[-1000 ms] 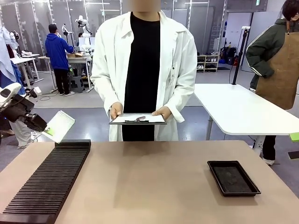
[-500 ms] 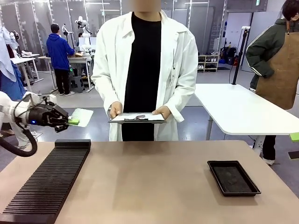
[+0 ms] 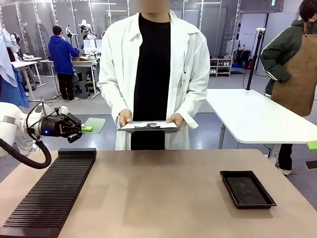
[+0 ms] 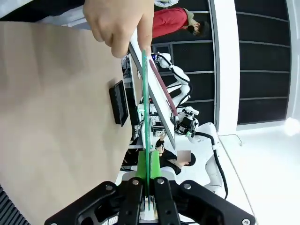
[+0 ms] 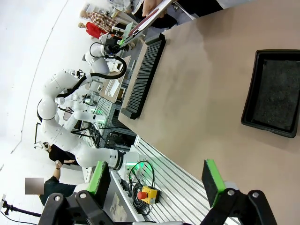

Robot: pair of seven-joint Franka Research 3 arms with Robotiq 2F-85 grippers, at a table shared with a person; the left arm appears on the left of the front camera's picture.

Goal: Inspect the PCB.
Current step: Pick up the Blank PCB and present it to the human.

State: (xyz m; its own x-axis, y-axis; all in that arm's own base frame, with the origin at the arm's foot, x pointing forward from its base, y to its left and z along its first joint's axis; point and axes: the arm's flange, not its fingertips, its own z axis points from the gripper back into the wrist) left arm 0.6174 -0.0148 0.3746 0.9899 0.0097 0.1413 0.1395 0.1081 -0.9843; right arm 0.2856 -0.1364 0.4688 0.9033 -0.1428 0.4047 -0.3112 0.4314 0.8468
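Note:
The PCB (image 3: 95, 125), a thin green board, is held level above the far left table edge by one short end, with my left gripper (image 3: 81, 128) shut on it. It points toward the person's clipboard (image 3: 147, 126) and stops a little short of it. In the left wrist view the PCB (image 4: 146, 117) shows edge-on between the green pads (image 4: 142, 165) of my left gripper (image 4: 149, 186), its far end close to the person's hand (image 4: 119, 23). My right gripper (image 5: 154, 169) stands open with nothing between its fingers, high above the table's near side.
A long black slotted rack (image 3: 49, 193) lies along the table's left side, below my left arm. At the right sits a shallow black tray (image 3: 246, 188). The person in a white coat (image 3: 151, 74) stands at the far edge holding the clipboard with both hands.
My left gripper has turned the PCB from tilted up to lying level and carried it rightward toward the person. The clipboard has barely moved.

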